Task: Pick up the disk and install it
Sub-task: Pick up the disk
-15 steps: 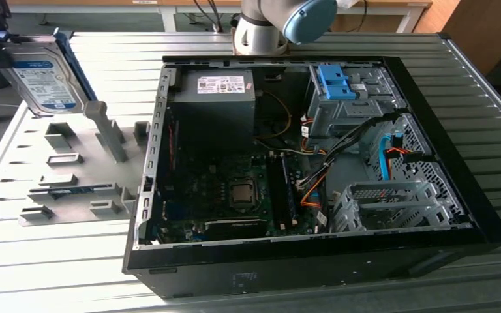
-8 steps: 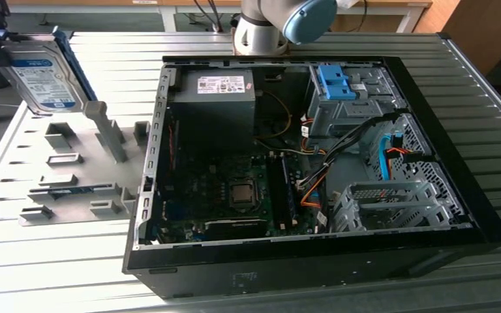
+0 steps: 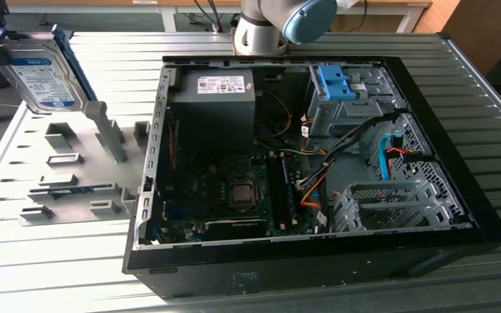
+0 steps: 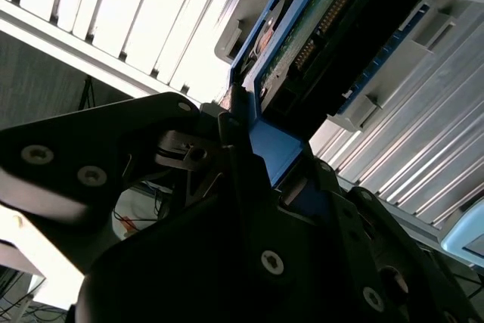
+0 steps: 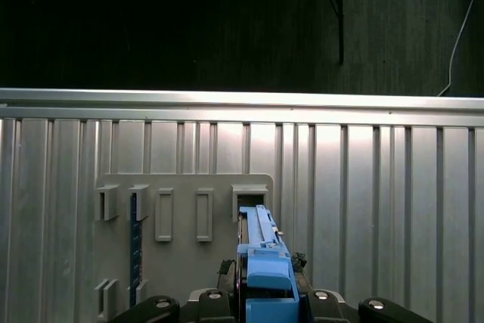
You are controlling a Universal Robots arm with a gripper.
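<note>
Gripper [image 4: 272,153] clamped on the disk's [image 3: 42,72] blue handle. Disk stood on edge over the grey fixture plate [image 3: 29,147], at the exterior view's far left, outside the case [image 3: 464,189]. Judgement: lift straight and keep the disk vertical so the rails clear the slot.

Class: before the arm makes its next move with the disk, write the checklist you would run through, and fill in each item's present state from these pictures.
1. Grip: hand shut on the blue handle of the disk: ok.
2. Disk clear of the grey holder plate: cannot tell; its lower edge sits close above a slot.
3. Computer case open, inside exposed: ok.
4. Disk seated in the case: not ok; it hangs outside, on the exterior view's left.
5. Metal cage free of cables: cannot tell; they run close beside it.
</note>
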